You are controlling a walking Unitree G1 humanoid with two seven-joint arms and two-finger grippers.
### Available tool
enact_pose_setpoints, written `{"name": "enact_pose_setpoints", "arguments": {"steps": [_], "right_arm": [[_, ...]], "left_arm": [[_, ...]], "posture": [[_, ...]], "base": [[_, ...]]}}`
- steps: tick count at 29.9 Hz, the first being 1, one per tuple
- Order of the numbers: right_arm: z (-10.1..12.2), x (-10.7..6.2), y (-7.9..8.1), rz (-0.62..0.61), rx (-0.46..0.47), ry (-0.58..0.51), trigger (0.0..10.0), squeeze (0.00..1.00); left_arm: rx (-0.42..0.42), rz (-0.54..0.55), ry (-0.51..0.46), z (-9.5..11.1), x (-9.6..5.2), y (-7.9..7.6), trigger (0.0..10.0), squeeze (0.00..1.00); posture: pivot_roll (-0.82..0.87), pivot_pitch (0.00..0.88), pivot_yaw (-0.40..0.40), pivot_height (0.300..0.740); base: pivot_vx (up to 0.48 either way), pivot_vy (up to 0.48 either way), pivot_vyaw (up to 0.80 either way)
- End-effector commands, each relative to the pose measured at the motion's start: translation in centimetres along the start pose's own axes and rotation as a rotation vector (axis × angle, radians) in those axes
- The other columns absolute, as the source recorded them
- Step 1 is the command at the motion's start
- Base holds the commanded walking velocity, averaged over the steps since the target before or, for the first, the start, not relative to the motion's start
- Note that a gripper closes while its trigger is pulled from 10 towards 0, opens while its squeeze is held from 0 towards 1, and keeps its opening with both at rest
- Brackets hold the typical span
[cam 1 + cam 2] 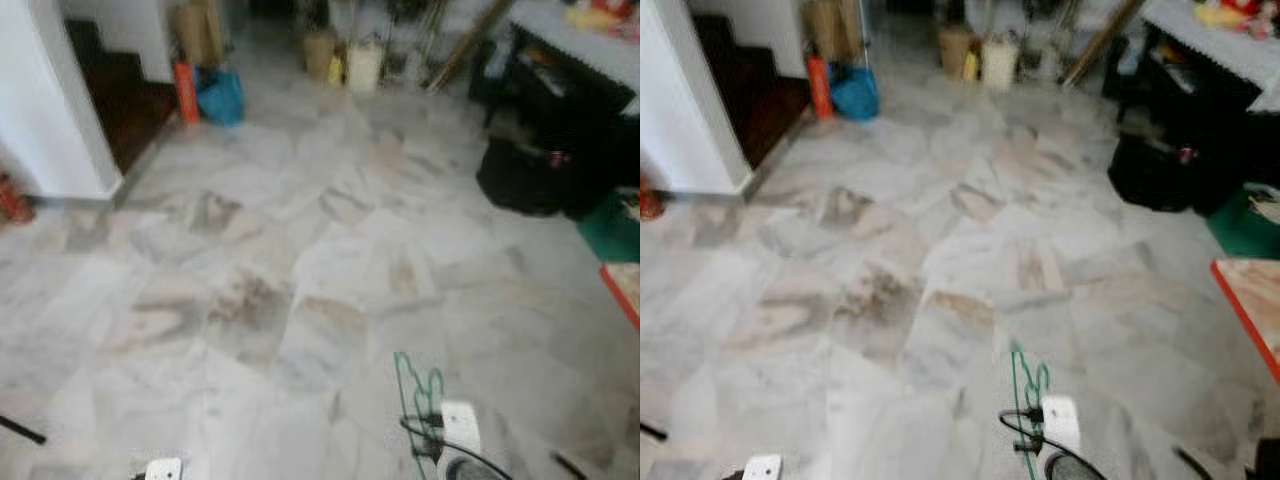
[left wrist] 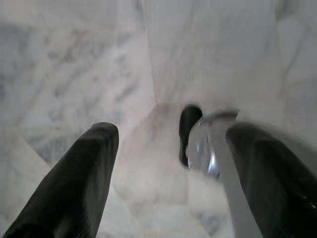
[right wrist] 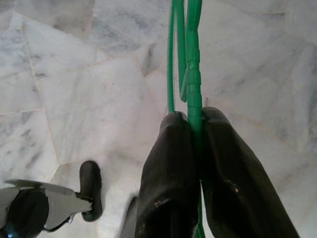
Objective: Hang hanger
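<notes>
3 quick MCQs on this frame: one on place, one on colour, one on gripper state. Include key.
1. Where is the blue bag?
A. far across the floor, beside the orange bottle
B. in the left gripper
C. on the table

2. What colour is the hanger?
A. red
B. green
C. white

3. How is the right gripper?
A. open
B. shut on the hanger
C. shut on nothing

Key: 1 A, it sits at the far wall; 2 B, green wire throughout; 3 B, both fingers pinch the wire.
</notes>
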State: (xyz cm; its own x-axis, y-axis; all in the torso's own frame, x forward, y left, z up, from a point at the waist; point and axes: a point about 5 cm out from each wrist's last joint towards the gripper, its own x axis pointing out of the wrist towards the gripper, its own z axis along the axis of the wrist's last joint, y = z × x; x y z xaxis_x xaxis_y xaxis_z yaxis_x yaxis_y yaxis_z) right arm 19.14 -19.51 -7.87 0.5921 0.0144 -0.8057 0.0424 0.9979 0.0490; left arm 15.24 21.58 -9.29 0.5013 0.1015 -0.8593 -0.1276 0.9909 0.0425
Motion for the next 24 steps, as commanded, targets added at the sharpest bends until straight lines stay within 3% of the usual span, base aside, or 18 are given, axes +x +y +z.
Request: {"name": "enact_pose_setpoints", "arguments": {"steps": [1, 8, 17, 24], "right_arm": [[-0.80, -0.30, -1.05, -0.029, 0.004, 0.024, 10.0, 0.00], [-0.70, -0.26, -0.92, -0.027, 0.002, 0.022, 10.0, 0.00], [-0.65, -0.24, -0.89, -0.025, 0.005, 0.021, 10.0, 0.00], [-0.67, -0.24, -0.86, -0.029, 0.023, 0.019, 10.0, 0.00]], "left_arm": [[0.007, -0.016, 0.000, 0.13, 0.08, -0.59, 10.0, 0.00], [0.009, -0.015, -0.003, 0.27, 0.09, -0.53, 10.0, 0.00], [0.007, -0.012, -0.003, 0.26, 0.08, -0.48, 10.0, 0.00], [0.005, -0.011, -0.001, 0.19, 0.07, -0.43, 10.0, 0.00]], "posture": [[0.03, 0.000, -0.030, 0.716], [0.02, 0.000, -0.027, 0.716], [0.03, 0.000, -0.028, 0.716], [0.03, 0.000, -0.028, 0.716]], "base": [[0.334, 0.000, 0.00], [0.336, 0.000, 0.00], [0.337, 0.000, 0.59], [0.337, 0.000, 0.00]]}}
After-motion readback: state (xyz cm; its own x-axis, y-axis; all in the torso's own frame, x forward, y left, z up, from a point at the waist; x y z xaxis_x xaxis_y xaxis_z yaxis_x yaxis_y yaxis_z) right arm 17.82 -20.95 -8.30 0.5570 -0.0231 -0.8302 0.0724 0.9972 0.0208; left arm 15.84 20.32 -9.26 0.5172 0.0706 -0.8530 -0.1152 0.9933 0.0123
